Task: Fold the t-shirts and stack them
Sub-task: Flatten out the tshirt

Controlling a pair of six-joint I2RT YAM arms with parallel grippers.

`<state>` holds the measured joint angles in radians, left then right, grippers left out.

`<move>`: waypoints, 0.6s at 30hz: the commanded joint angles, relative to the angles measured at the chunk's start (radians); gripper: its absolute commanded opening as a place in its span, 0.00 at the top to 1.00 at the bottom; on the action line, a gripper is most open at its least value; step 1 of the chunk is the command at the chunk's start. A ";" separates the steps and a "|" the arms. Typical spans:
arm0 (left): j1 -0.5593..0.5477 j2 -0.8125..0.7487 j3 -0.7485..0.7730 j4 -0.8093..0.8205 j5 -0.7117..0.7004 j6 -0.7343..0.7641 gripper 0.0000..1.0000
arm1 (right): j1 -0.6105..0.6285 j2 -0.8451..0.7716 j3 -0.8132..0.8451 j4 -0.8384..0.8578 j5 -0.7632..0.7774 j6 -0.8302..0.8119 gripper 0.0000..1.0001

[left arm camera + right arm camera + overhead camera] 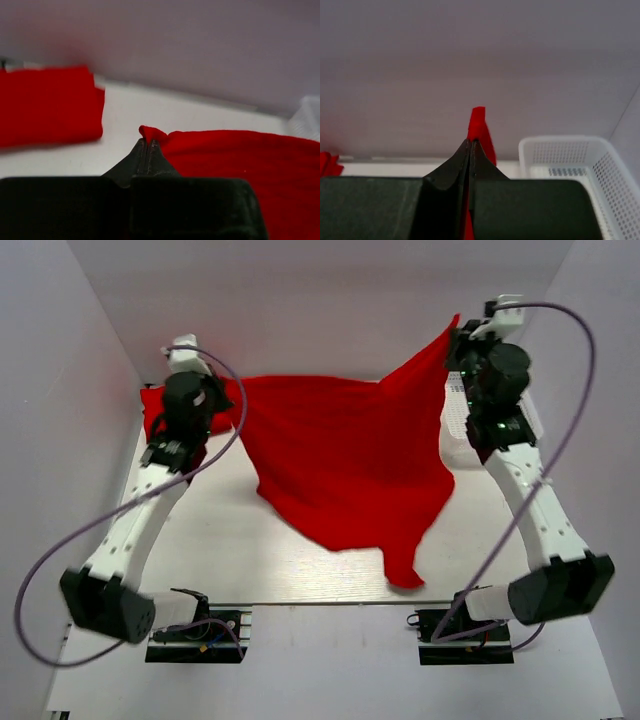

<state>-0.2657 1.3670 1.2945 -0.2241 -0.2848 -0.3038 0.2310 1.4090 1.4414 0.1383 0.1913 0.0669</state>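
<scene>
Both arms hold one red t-shirt stretched above the tabletop. The left gripper and right gripper each have jaws pinching its edge, probably to spread it flat for folding. A folded t-shirt waits at the far left.

Pale grey-lilac walls, white tabletop, soft even light all round
</scene>
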 commanded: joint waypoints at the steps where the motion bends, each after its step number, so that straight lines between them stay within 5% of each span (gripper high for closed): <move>1: 0.000 -0.173 -0.029 0.117 0.082 0.083 1.00 | -0.001 -0.121 -0.022 0.096 0.043 -0.062 1.00; 7: 0.000 -0.367 0.070 0.068 0.131 0.144 1.00 | -0.002 -0.281 0.046 0.092 0.056 -0.147 1.00; 18: 0.011 -0.460 0.408 -0.116 0.240 0.223 1.00 | -0.001 -0.401 0.387 0.004 0.014 -0.260 1.00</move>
<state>-0.2638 0.9356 1.5932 -0.2817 -0.0963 -0.1158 0.2314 1.0386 1.7214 0.1009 0.2066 -0.1356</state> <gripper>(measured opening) 0.009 0.012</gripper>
